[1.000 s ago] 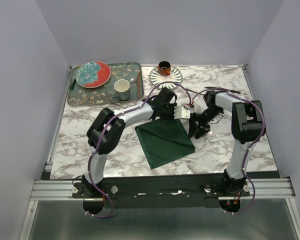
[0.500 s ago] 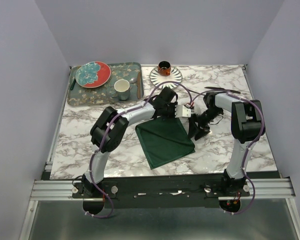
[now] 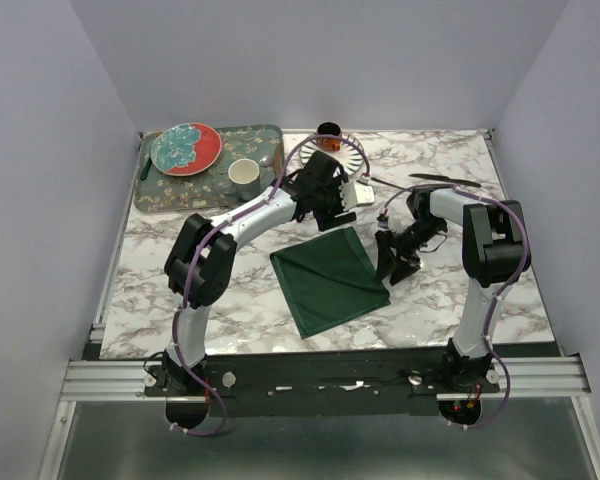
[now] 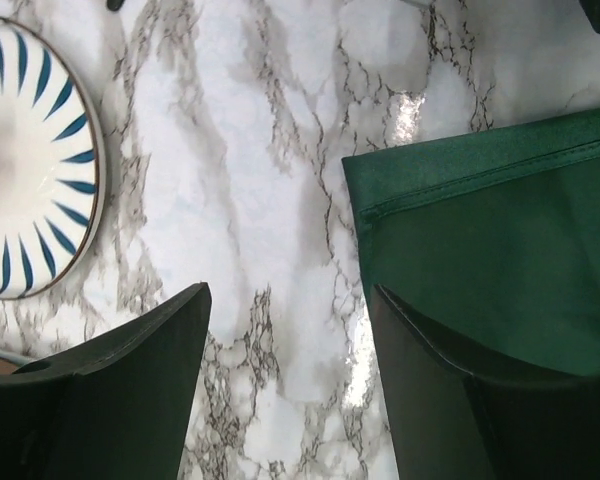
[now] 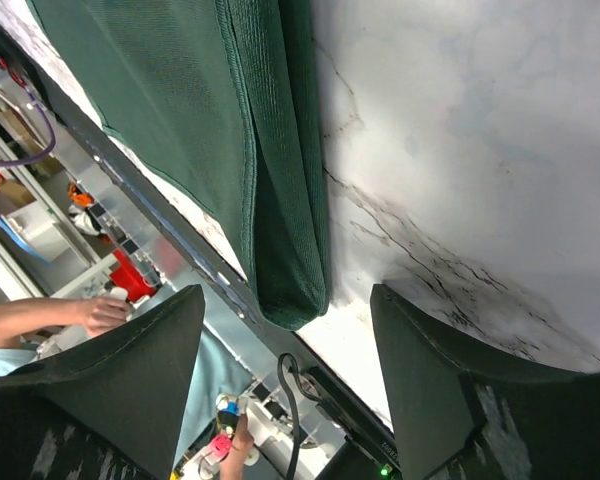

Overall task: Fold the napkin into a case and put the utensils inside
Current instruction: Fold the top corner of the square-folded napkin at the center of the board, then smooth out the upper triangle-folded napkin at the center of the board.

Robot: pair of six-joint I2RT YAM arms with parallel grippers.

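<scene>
The left gripper holds its two dark fingers wide apart above the marble table, with nothing between them. A dark green napkin with a stitched hem lies at right. A white plate with blue rays sits at the left edge.

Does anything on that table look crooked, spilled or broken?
Nothing spilled or broken. Only the green napkin sits askew, its sides at an angle to the edges of the marble table.

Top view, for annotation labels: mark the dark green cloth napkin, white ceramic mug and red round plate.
Dark green cloth napkin [image 3: 330, 282], top view, cloth centre.
White ceramic mug [image 3: 245, 184], top view, outer wall.
Red round plate [image 3: 186, 148], top view, patterned centre.
</scene>
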